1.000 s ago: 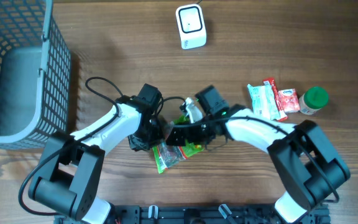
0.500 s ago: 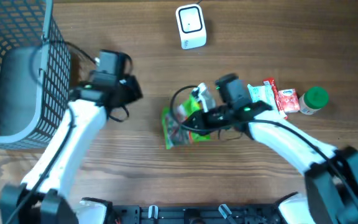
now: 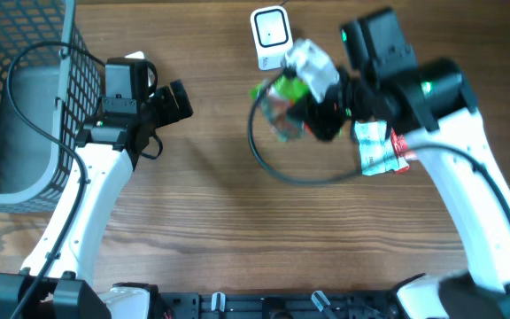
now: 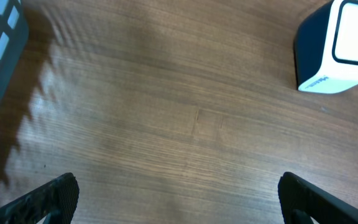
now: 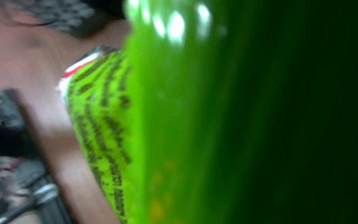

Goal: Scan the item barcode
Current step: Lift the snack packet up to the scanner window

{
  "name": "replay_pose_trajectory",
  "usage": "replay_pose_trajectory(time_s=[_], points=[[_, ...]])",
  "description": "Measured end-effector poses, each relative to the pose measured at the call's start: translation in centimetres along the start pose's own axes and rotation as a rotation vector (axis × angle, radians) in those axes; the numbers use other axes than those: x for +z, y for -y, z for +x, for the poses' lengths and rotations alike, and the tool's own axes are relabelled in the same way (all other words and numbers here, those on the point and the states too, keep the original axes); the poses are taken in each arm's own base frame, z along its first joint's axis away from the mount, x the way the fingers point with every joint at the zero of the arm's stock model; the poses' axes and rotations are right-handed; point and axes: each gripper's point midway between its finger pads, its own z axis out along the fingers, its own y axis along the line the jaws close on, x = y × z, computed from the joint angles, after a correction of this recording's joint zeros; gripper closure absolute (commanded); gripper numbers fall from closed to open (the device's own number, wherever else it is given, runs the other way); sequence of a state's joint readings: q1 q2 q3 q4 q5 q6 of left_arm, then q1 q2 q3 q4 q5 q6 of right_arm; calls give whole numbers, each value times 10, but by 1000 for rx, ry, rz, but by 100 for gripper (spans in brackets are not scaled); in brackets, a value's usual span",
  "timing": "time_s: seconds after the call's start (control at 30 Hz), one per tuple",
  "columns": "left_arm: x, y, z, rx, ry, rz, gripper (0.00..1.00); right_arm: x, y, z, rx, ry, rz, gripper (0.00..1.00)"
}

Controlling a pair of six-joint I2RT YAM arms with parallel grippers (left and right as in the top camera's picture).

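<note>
The wooden table fills the overhead view. The grey mesh basket at its left corner is cut off by the frame, so its far side can't be seen.

The right gripper is raised, clamped tight on the green packet, which hangs just beside the white scanner. From above the packet is smeared and partly covered by the wrist, so no barcode can be made out. In the right wrist view it is a green blur pressed against the lens, with unreadable dark print down one side.

The left gripper sits near the basket, jaws spread wide over bare wood and holding nothing. Its wrist view catches only the two fingertips at the bottom corners, the basket's edge at the upper left and the scanner clipped by the right edge.

A black cable loops below the packet. Two small packets lie half under the right arm.
</note>
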State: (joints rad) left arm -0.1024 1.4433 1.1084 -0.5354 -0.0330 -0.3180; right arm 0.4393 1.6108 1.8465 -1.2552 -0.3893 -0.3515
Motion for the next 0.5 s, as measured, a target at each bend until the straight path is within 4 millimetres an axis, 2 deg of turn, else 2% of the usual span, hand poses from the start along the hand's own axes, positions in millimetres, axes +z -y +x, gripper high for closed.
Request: replay_pose_trajectory(time_s=[0.03,0.07,0.2,0.33,0.4,0.5], points=[[0,0,0,0,-1,-1,0,2,13,-12,-20,-1,41,96],[0,0,1,2,-2,-1,0,16,36,-27,-62,-3,106,96],[0,0,0,3,-2,-1,0,66,98,-37,-205,-63,291,96],[0,0,1,3,-2,-1,0,101,155,-65,-356,-41,505,96],[0,0,0,3,-2,-1,0,113,174,-88,-436,-5,632,96],[0,0,0,3,-1,-1,0,132,185,-115,-519,42,756,96]])
